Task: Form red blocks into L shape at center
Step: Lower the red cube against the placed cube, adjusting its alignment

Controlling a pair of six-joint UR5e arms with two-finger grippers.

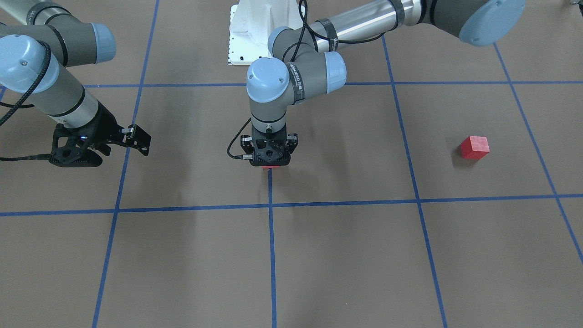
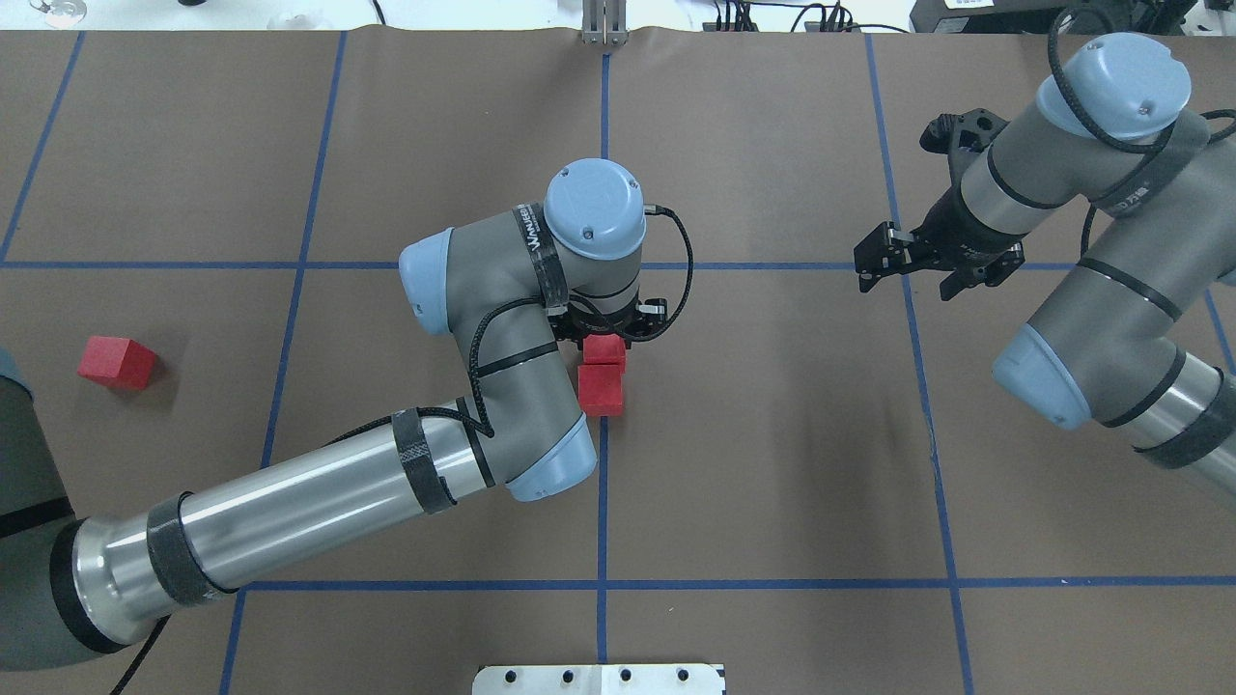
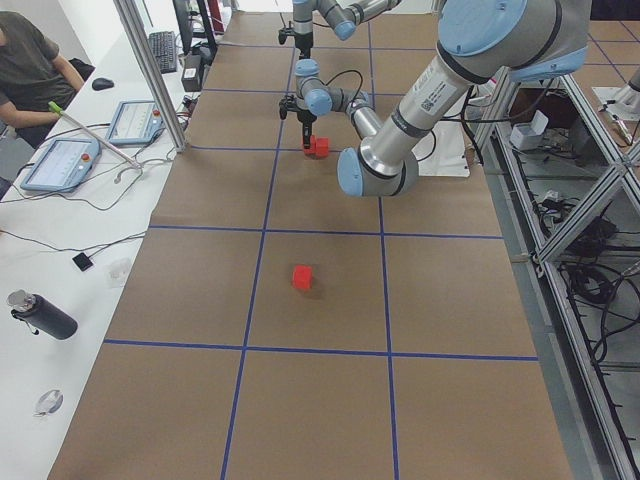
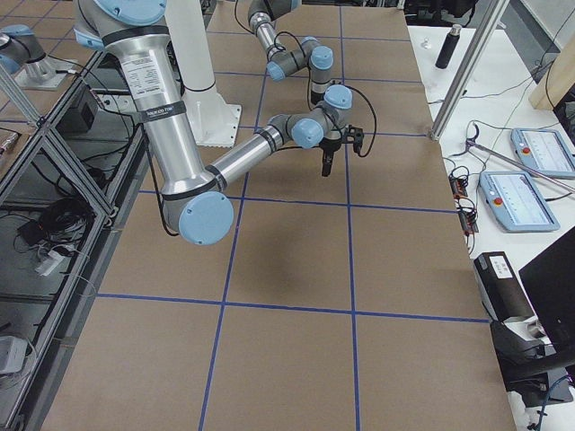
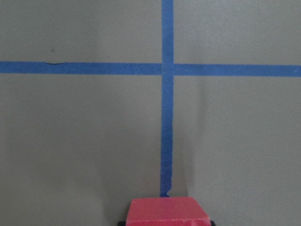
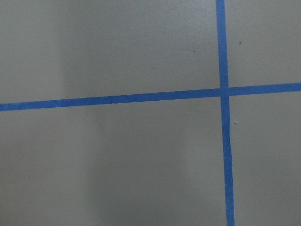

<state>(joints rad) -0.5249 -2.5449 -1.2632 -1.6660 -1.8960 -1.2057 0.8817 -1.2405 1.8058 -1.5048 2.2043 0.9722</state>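
Note:
Two red blocks lie on the middle vertical tape line at the center [image 2: 676, 415]. The one nearer the robot [image 2: 601, 389] stands free. Touching it on the far side is the other [image 2: 606, 349], with my left gripper [image 2: 606, 338] pointing straight down and shut on it. That held block fills the bottom edge of the left wrist view [image 5: 167, 212] and shows as a red sliver under the gripper [image 1: 269, 163]. A third red block [image 2: 116, 362] sits alone far to the left [image 1: 474, 147]. My right gripper [image 2: 919, 270] hovers open and empty over to the right.
Blue tape lines [image 2: 603, 502] divide the brown floor into squares. A white base plate [image 2: 599, 679] lies at the near edge. The right wrist view shows only a tape crossing [image 6: 225, 91]. A seated person [image 3: 30, 70] and tablets [image 3: 60, 162] are on the side bench.

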